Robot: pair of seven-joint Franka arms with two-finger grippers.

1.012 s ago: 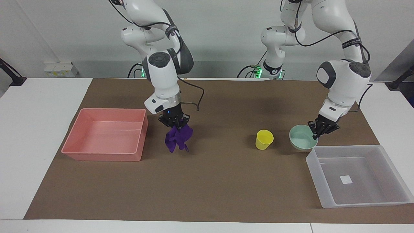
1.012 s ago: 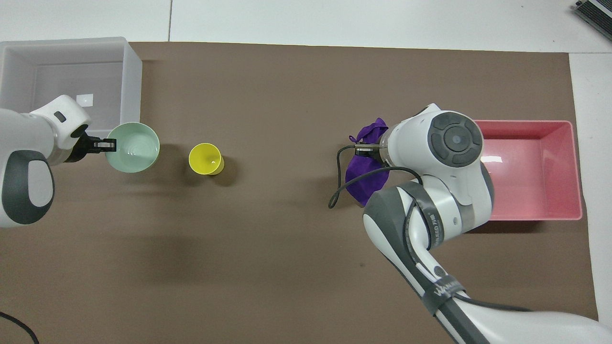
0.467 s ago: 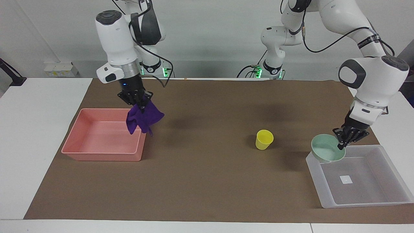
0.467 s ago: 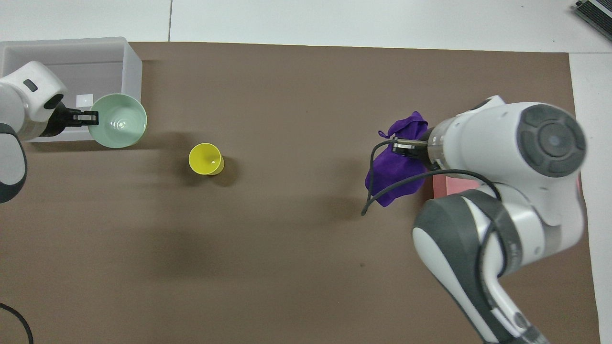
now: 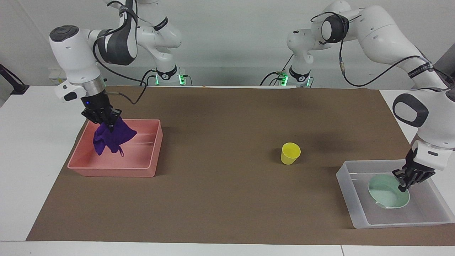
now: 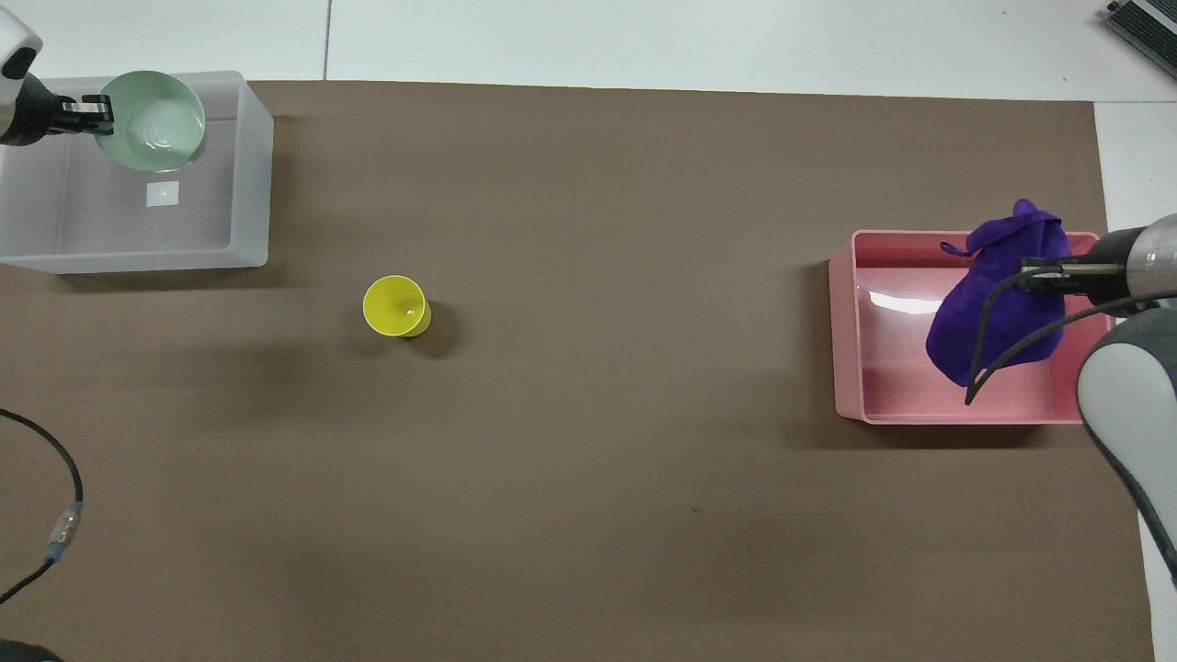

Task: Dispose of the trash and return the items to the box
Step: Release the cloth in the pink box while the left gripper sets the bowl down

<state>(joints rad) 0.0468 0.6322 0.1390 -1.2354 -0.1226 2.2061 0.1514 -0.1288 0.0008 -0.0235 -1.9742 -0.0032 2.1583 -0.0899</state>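
Two transfers at their delivery stage. Clock directions refer to the overhead view, twelve o'clock being farthest from the robots.

We judge both carries to be at the point of release. The right gripper (image 5: 106, 121), closed on the top of the purple rag (image 5: 113, 139), hangs over the pink tray (image 5: 114, 172) at the right arm's end of the table. The rag droops from the pinch, its long axis roughly vertical in the facing view and its free tail pointing down into the tray; in the overhead view it spreads from about twelve to six o'clock across the tray's outer half.

The left gripper (image 5: 406, 183) is clamped on the rim of the mint-green bowl (image 5: 387, 191), which is held tilted above the translucent box (image 5: 345, 179), toward the box's twelve o'clock corner. The bowl's mouth faces up and toward the facing camera. Its base is clear of the floor of the box.

The yellow cup (image 5: 290, 153) stands upright on the brown mat (image 5: 227, 199), mouth up, at about four o'clock from the box and well apart from it.

The next move, as we judge it, calls for each gripper to part its fingers: the rag should fall clear inside the tray walls, and the bowl should first be levelled low so it settles flat. The cup then remains to be brought to the box.
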